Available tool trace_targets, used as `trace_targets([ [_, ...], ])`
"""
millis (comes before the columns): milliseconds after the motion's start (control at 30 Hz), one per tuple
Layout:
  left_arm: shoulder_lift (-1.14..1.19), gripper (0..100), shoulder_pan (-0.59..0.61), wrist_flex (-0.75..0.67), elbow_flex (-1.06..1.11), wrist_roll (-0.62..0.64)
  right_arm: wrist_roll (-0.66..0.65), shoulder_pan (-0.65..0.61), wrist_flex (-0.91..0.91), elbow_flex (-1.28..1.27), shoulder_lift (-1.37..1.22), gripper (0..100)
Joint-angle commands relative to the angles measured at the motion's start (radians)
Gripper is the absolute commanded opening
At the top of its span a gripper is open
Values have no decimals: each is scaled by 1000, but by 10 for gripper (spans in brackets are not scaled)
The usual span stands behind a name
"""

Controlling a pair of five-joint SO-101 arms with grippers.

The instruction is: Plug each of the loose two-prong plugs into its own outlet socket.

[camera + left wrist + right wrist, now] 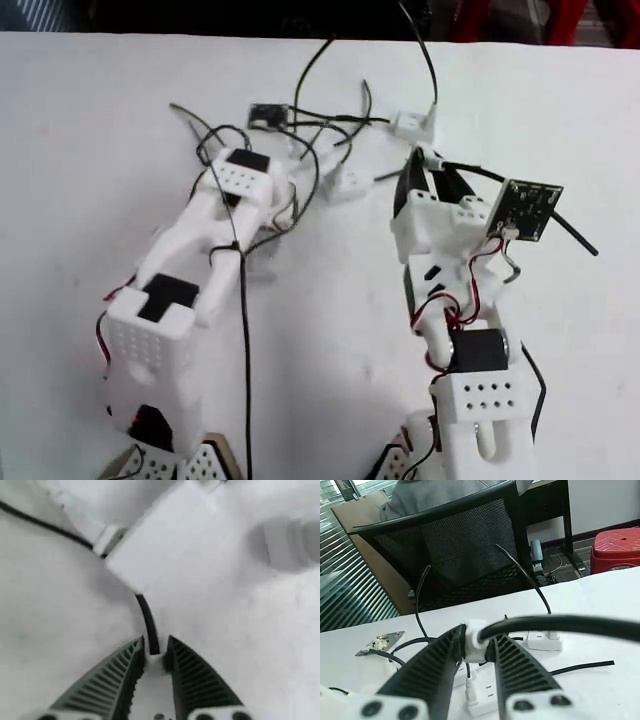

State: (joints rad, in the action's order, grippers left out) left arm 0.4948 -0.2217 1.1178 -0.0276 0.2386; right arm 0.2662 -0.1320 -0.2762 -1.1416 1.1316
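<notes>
While both arms stood over the middle of the white desk (330, 340), each gripper held one plug. The left gripper (155, 649) had its ribbed fingers (120, 675) pressed together on a small white plug (153, 664). A black cable (148, 620) ran out from between the tips. This cable led up to the near corner of a white socket block (165, 545), which lay flat on the desk just beyond the tips. The plug itself stood apart from that block.

The right gripper (477, 637) pinched a second white plug (471, 649), and a thick black cable (560, 625) led off from it to one side. Two further socket blocks lay beyond this gripper. The far socket block (545, 641) sat near the far edge of the desk, with a thin black wire (530, 582) rising from it. The near socket block (487, 700) lay just beyond the fingertips. A small white plug with a black cable stood in it. A small circuit board (380, 641) rested on the desk toward the far edge, well apart from both plugs.
</notes>
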Motion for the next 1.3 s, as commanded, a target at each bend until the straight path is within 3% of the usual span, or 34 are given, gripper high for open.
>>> trace_targets([
  [0,-28,41,-5,123,-21,-176,5,10,19,11,27,18],
  [300,-179,24,-5,397,-14,-307,5,10,18,11,27,18],
  [533,-423,24,-5,555,-12,-402,5,10,15,11,27,18],
  [800,-559,36,-4,612,-12,-445,5,5,22,-5,27,18],
  [967,-585,156,7,655,-21,-427,5,5,22,-5,27,18],
  [1267,-819,161,18,655,9,-391,5,5,22,-6,27,18],
])
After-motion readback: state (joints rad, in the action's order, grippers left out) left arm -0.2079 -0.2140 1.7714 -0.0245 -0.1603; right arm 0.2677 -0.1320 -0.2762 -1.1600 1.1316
